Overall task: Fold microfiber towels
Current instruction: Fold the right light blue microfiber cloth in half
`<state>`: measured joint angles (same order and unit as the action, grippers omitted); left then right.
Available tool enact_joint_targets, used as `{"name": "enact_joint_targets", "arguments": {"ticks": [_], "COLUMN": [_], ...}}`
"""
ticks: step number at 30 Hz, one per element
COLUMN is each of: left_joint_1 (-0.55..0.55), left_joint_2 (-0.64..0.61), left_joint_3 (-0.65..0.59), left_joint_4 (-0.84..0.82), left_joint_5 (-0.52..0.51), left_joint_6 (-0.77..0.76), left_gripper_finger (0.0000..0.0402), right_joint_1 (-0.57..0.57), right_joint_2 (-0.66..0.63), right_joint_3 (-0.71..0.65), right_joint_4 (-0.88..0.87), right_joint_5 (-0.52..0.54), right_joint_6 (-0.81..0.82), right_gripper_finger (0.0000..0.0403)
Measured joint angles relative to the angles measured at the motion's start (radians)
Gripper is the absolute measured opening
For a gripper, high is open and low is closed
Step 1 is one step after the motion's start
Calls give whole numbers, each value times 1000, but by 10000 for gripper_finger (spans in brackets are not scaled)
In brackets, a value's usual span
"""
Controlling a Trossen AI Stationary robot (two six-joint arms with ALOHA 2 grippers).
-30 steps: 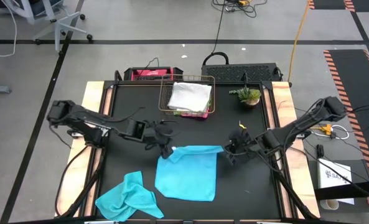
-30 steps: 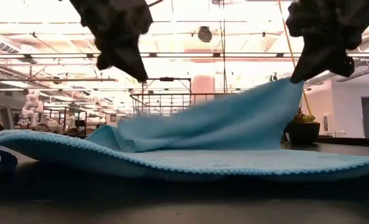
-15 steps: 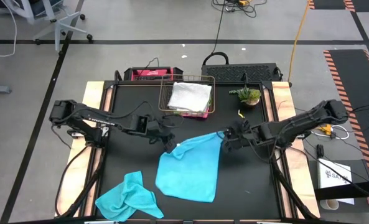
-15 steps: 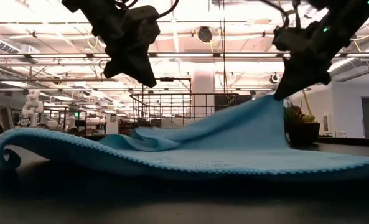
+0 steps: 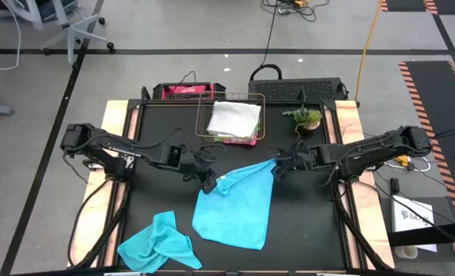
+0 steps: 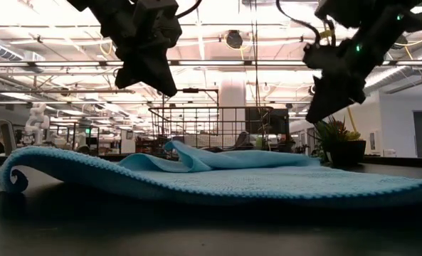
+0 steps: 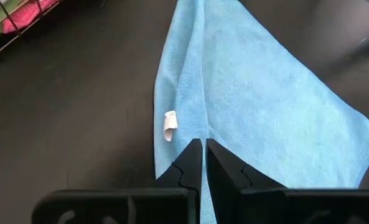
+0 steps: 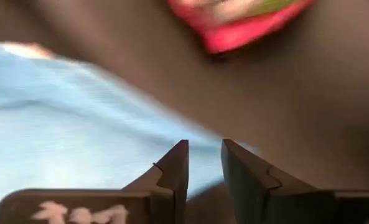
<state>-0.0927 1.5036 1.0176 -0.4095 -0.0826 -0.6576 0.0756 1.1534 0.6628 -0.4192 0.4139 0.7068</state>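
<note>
Over the table's middle, the left gripper (image 5: 209,184) stays pinched nearly closed above the spread turquoise towel's (image 5: 235,207) left far corner, seemingly off the cloth, while the right gripper (image 5: 277,170), fingers now parted, has let the right far corner drop flat.

Black table (image 5: 304,230): 2 turquoise towels (image 5: 235,211), basket (image 5: 231,119), plant (image 5: 305,117).
</note>
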Motion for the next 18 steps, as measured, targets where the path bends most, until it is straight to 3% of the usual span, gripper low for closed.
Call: {"name": "enact_joint_targets", "arguments": {"ticks": [4, 6, 9, 13, 18], "left_joint_1": [-1, -2, -1, 3, 11], "left_joint_2": [0, 0, 0, 0, 0], "left_joint_3": [0, 0, 0, 0, 0], "left_joint_4": [1, 1, 1, 3, 3], "left_joint_5": [0, 2, 3, 2, -4], "left_joint_6": [-6, -6, -6, -2, -2], "left_gripper_finger": [21, 21, 21, 21, 21], "right_joint_1": [54, 114, 221, 337, 400], "right_joint_2": [9, 27, 75, 190, 362], "right_joint_3": [0, 0, 0, 0, 0], "right_joint_4": [151, 204, 252, 334, 492], "right_joint_5": [-297, -377, -411, -411, -364], "right_joint_6": [97, 129, 187, 292, 375], "right_gripper_finger": [63, 37, 6, 3, 1]}}
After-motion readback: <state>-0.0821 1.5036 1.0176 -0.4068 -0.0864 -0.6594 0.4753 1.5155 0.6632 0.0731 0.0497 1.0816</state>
